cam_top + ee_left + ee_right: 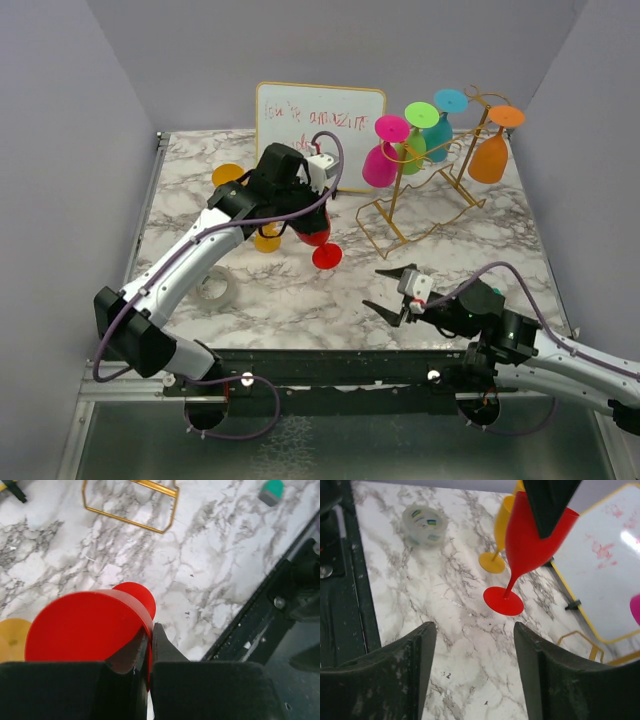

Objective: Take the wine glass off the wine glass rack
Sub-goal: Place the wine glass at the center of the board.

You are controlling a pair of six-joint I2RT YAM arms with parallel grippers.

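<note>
Red wine glass [315, 235] is off the wine glass rack [392, 235] and over mid-table, a bit left of centre, near the rack's near-left corner but apart from it. My left gripper [151, 630] has it: fingers pinched tight on the rim, one inside the bowl and one outside. The long axis is tilted, with the rim up at my fingers and the stem and foot slanting down toward the near edge of the marble table [300, 300]. I can't tell if the foot touches the marble.

My guess is the next move is the set-down. That depends on the tilt, since the foot has to go flat before I let go.

The left arm is the nearer one. My right gripper [372, 288] is at the near edge, right of centre, with its jaws spread wide and nothing between them. It points across at the glass and is well apart from it.

- A yellow glass [502, 525] stands just left of the red one.
- A tape roll [213, 288] is near the near-left corner.
- Still hanging bowl-down on the rack at the far right are the pink glass [380, 165], green glass [412, 150], teal glass [440, 135] and orange glass [488, 155].

The whiteboard [300, 110] at the far edge has red marker writing. It reads roughly "you're amazin…", and the lower line is unreadable. No brands are visible, and the tape's label is too small to read.
</note>
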